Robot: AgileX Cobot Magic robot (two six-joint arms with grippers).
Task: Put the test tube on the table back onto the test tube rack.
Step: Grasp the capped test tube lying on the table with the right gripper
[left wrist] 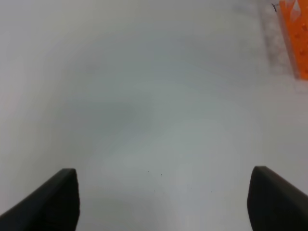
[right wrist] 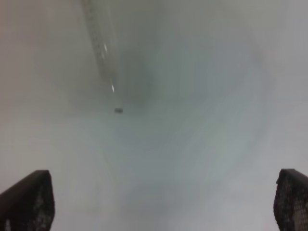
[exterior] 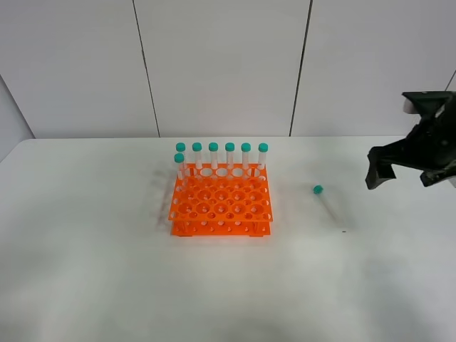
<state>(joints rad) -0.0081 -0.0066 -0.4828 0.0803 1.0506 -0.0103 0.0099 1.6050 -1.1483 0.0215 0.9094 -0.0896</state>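
Right wrist view shows the test tube [right wrist: 99,48] blurred, cut off, beyond spread right fingers [right wrist: 29,202]; left fingers [left wrist: 53,202] spread too.

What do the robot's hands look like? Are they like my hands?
Not much like yours. The right gripper is black and chunky, with sharp angular edges. The left gripper is dark too. Each has just two flat, blocky fingers instead of five. The right one's fingers look rough and grainy. No cables, stickers or markings show.

A lab bench: an orange test tube rack [exterior: 221,205] with capped tubes on a white table [exterior: 85,271].
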